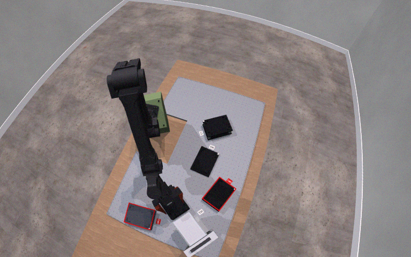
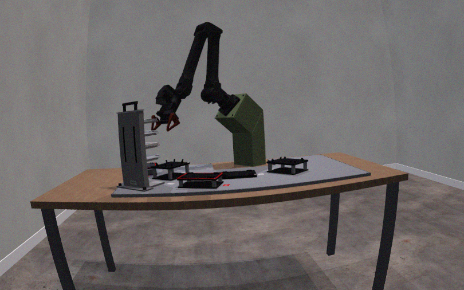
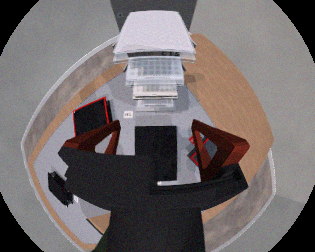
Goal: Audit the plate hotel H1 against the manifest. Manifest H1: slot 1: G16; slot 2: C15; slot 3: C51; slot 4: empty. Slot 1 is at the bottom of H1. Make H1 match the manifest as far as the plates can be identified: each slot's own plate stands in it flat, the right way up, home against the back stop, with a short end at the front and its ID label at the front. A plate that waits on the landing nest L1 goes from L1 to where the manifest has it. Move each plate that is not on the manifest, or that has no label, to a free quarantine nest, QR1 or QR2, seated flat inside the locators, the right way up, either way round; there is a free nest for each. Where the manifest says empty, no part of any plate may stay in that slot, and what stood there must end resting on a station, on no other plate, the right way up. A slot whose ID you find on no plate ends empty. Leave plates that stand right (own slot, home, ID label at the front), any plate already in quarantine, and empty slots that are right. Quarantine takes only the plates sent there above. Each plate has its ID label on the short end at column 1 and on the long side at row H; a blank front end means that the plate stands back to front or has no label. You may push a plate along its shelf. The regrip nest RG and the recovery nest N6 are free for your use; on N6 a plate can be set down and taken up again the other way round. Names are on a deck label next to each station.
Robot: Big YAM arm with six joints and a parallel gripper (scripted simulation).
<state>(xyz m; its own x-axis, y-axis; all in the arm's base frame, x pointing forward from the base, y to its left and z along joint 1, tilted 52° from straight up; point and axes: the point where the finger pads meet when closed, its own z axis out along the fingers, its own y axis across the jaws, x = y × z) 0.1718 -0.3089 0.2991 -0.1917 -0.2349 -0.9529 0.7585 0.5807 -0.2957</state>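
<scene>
The fingers [image 2: 164, 122] stand fully open and empty, level with the top shelf front of hotel H1 [image 2: 133, 151], which stands at the bench's [image 2: 82, 187] 9 o'clock end. Risk: most labels unreadable from here, so a misidentified plate; a misaligned entry could strike a shelf edge.

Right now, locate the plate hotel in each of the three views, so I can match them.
Top: plate hotel at bottom centre, just past the gripper.
Exterior: grey tower at the table's left end, gripper at its top shelf.
Wrist: upper centre, handle on top.
Shared landmark: red-rimmed nest.
</scene>
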